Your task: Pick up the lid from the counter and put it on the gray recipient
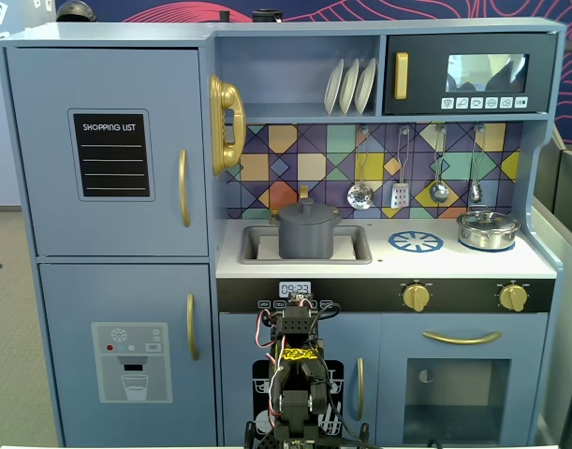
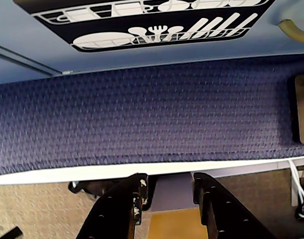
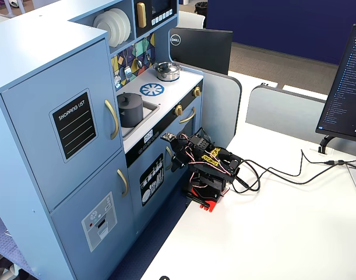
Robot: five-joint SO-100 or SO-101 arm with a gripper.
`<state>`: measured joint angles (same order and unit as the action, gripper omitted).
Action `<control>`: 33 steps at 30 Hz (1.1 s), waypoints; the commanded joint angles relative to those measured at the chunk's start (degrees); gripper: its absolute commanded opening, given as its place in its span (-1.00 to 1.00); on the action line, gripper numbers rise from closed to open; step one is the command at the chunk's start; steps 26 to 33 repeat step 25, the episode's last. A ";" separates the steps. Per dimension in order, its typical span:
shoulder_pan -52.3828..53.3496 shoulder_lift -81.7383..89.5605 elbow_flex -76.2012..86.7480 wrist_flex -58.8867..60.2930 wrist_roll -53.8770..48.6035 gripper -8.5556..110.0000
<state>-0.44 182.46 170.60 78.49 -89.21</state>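
The lid (image 1: 307,207) sits on the gray pot (image 1: 307,237) in the sink recess (image 1: 258,245), left of the burner print (image 1: 416,242). Gripper (image 2: 167,191) empty, fingers apart, folded low before the kitchen.

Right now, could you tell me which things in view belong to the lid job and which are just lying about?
Job things:
- lid, already on the pot
- gray pot, in the sink recess
- counter
- gripper, empty, folded low in front of the kitchen

Lying about:
- silver pot, right side of the counter
- plates on the shelf
- hanging utensils
- monitor
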 commanded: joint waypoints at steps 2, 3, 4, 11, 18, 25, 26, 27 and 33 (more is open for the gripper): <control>2.20 -0.35 1.32 9.14 2.64 -0.78; 2.72 -0.35 1.32 9.14 2.64 -0.78; 3.08 -0.35 1.32 9.14 2.64 -0.78; 3.16 -0.35 1.32 9.14 2.64 -0.78; 3.16 -0.35 1.32 9.14 2.64 -0.78; 3.16 -0.35 1.32 9.14 2.64 -0.77; 3.16 -0.35 1.32 9.14 2.64 -0.77; 3.16 -0.35 1.32 9.14 2.64 -0.77; 3.16 -0.35 1.32 9.14 2.64 -0.77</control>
